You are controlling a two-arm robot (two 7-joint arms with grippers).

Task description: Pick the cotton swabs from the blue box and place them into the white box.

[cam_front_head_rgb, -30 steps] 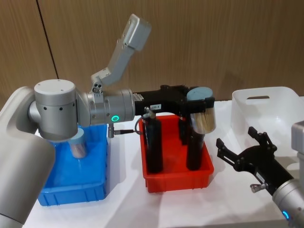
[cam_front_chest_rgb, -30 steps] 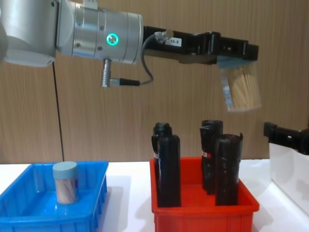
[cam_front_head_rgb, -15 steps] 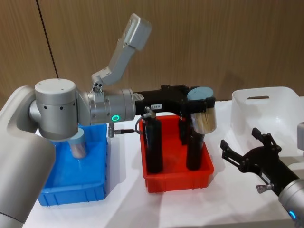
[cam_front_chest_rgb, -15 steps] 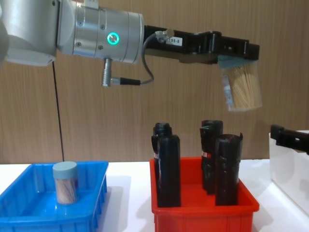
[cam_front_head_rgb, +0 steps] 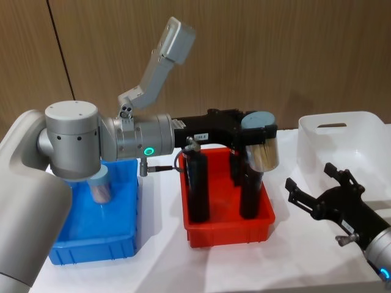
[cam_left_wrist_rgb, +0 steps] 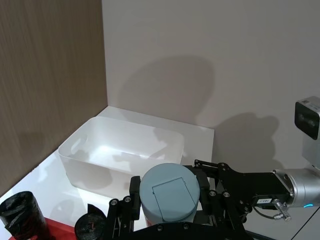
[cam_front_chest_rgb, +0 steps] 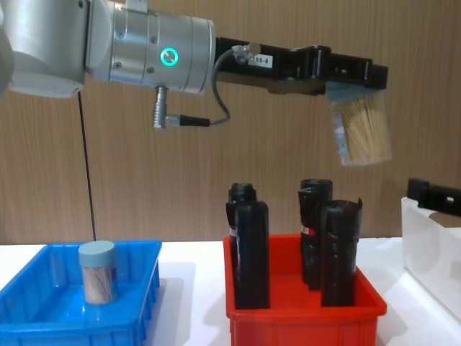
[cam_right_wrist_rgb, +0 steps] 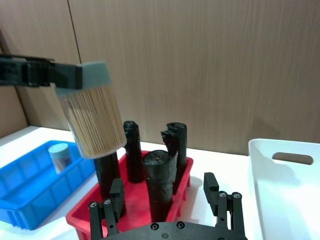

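One swab tub [cam_front_head_rgb: 263, 155] aloft, another in the blue box [cam_front_head_rgb: 91, 247].
Our left gripper [cam_front_head_rgb: 259, 126] clamps it over the red bin's [cam_front_head_rgb: 229, 235] right end; we hold it still, right gripper [cam_front_head_rgb: 308, 174] splayed beside the white box.

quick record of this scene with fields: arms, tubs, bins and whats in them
left gripper: jaws shut on the lid of a clear cylindrical cotton swab tub, held high above the red plastic bin
right gripper: jaws open, low beside the translucent white box, holding nothing
shallow blue box: one more swab tub, upright
red bin: tall black rolls, upright
white box: looks empty in the left wrist view
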